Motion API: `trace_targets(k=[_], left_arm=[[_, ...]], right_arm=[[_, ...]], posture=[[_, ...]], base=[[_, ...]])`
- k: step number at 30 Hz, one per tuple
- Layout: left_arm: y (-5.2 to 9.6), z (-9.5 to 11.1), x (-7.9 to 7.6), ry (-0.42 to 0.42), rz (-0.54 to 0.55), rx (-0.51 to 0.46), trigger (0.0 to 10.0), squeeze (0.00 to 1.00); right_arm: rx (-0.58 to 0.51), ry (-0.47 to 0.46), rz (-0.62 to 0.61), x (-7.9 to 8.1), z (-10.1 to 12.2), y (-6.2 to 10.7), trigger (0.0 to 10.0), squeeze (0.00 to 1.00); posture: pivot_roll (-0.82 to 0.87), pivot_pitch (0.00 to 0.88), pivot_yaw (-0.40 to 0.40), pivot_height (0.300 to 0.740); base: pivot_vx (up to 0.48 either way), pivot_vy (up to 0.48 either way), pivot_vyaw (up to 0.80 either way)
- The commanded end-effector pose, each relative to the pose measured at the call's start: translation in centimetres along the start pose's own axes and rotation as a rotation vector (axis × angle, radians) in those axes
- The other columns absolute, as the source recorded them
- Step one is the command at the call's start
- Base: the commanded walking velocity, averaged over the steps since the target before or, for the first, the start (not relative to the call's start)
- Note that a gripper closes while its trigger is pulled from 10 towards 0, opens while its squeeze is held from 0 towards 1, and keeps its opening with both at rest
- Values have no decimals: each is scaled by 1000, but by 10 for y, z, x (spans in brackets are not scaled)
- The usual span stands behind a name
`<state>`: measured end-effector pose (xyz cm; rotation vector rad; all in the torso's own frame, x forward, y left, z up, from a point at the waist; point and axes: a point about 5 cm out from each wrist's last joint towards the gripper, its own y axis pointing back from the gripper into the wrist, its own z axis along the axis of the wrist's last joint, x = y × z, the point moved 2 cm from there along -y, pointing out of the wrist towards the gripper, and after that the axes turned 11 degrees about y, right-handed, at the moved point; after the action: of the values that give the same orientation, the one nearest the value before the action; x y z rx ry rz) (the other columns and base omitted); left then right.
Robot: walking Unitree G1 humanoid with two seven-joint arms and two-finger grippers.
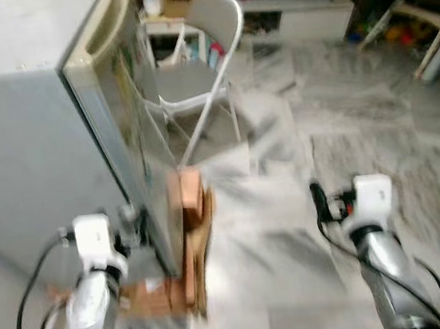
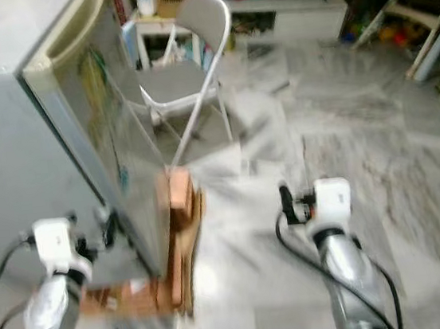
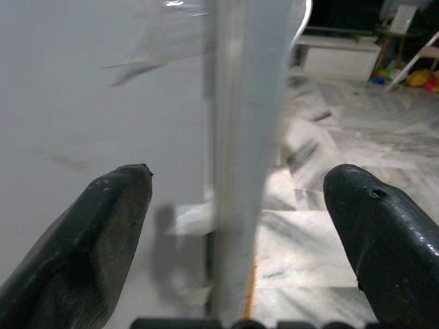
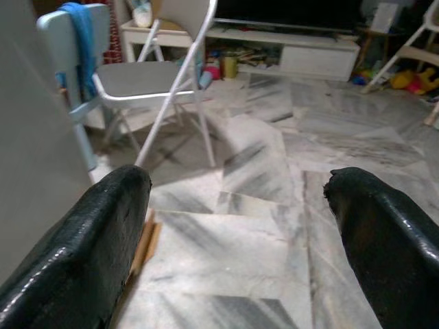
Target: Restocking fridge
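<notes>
So the left gripper [image 3: 236, 199] sits spread wide around the fridge [image 1: 24, 140] door edge (blurry), right gripper [image 4: 236, 199] wide too.

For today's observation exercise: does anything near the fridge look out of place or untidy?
Yes. Flattened brown cardboard lies on the marble floor against the fridge at its bottom corner, some pieces leaning and some flat, which looks like leftover packaging. A grey folding chair stands just beyond the fridge. The blur hides finer detail.
</notes>
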<state>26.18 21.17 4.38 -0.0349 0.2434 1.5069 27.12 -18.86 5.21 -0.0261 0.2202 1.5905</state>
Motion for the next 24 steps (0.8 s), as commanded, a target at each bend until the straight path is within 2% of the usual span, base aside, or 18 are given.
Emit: trace_targets(k=[1, 7, 15, 18, 20, 21, 24], left_arm=[[0, 0, -6, 10, -26, 1, 10000, 0], [0, -3, -15, 18, -80, 25, 10000, 0], [-11, 4, -22, 25, -116, 12, 10000, 0], [-16, 5, -21, 16, -105, 7, 10000, 0], [-27, 7, -23, 18, -96, 4, 10000, 0], [-27, 7, -23, 18, -96, 4, 10000, 0], [-39, 9, -20, 25, -66, 2, 10000, 0]], right_arm=[[-8, 13, -12, -7, 3, -1, 10000, 0], [-3, 3, -24, -8, 2, -1, 10000, 0], [-4, 4, -33, -8, 2, 0, 10000, 0], [-4, 5, -34, -7, 3, 0, 10000, 0], [-4, 5, -37, -7, 3, 0, 10000, 0], [-4, 5, -37, -7, 3, 0, 10000, 0], [-6, 6, -41, -8, 5, 1, 10000, 0]], posture=[[59, 0, -47, 740], [56, 0, -38, 740], [49, 0, -35, 740], [46, 0, -35, 740], [37, 0, -34, 740], [37, 0, -34, 740], [25, 4, -30, 740]], base=[[0, 0, 0], [0, 0, 0], [0, 0, 0], [0, 0, 0], [0, 0, 0], [0, 0, 0], [0, 0, 0]])
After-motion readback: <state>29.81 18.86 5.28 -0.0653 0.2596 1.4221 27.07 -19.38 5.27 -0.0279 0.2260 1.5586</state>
